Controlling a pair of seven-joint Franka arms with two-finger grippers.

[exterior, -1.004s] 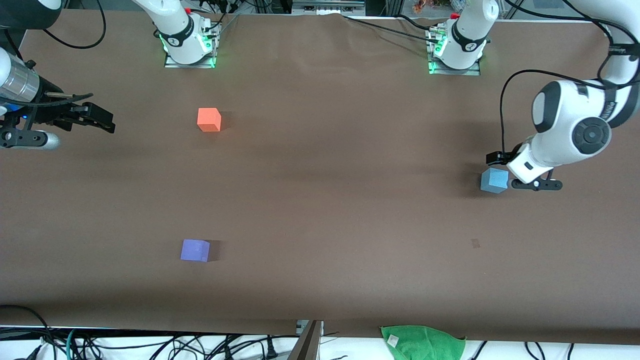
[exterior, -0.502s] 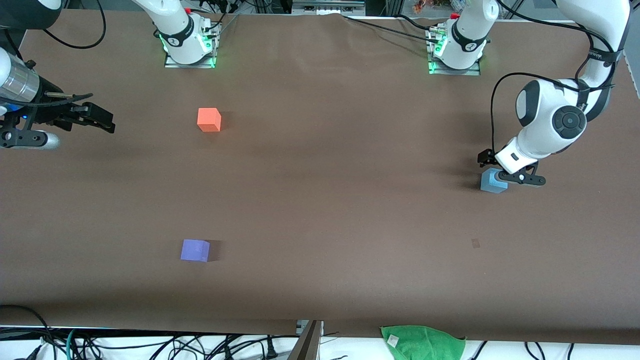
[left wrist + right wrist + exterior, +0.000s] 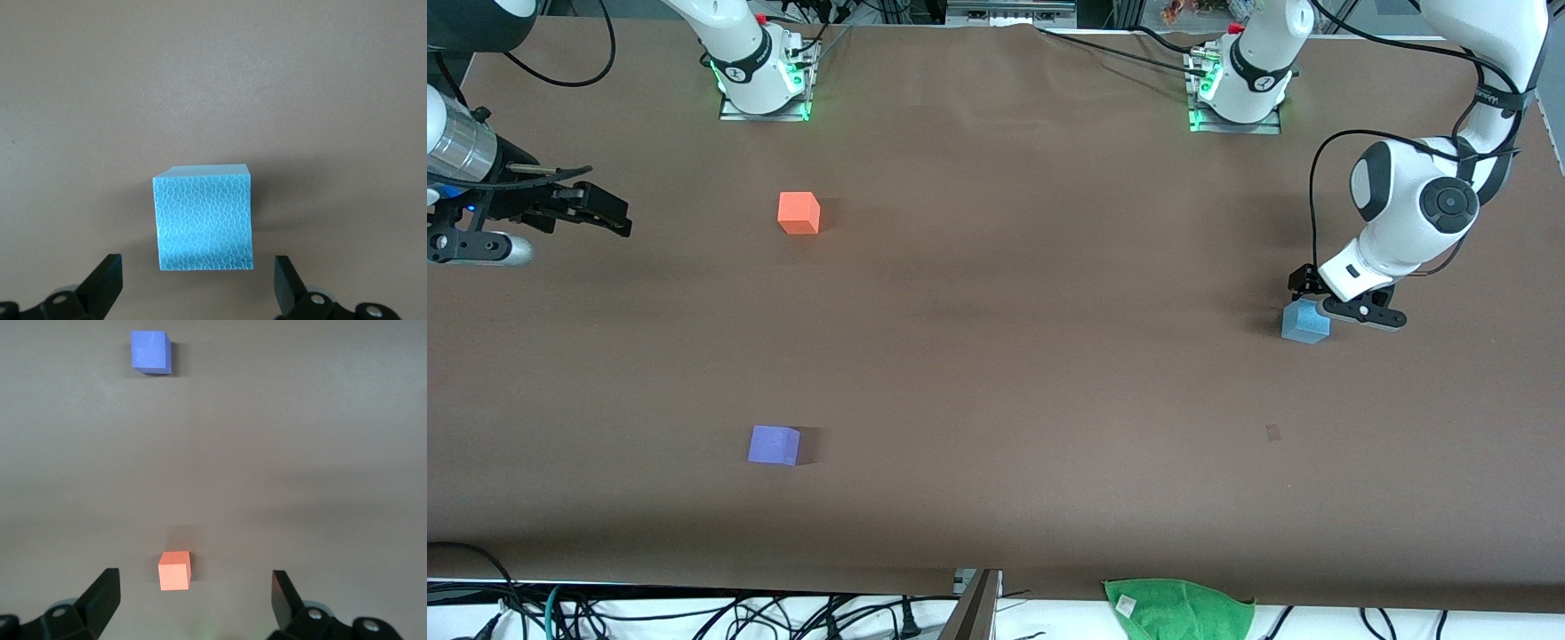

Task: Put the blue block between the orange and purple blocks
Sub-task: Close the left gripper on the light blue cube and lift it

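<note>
Blue block (image 3: 1305,321) sits on the brown table (image 3: 1014,356) toward the left arm's end, resting flat and apart from the other cubes. The left gripper (image 3: 1327,298) hangs directly over it. In the left wrist view the blue block (image 3: 204,219) lies between the two black fingers (image 3: 107,283), which stand spread wide with a gap on each side of the cube, touching nothing.

The orange block (image 3: 799,213) rests toward the right arm's end of the table, farther from the front camera. The purple block (image 3: 774,445) lies at that same end, nearer to the front camera, well apart from the orange one, with bare table between them. Both are well apart from the blue block.

The right gripper (image 3: 609,218) waits in the air over the table edge at the right arm's end, its fingers spread and empty. Its wrist view shows the orange block (image 3: 175,570) and the purple block (image 3: 151,351).

A green cloth (image 3: 1181,608) lies at the table's edge nearest the front camera.
</note>
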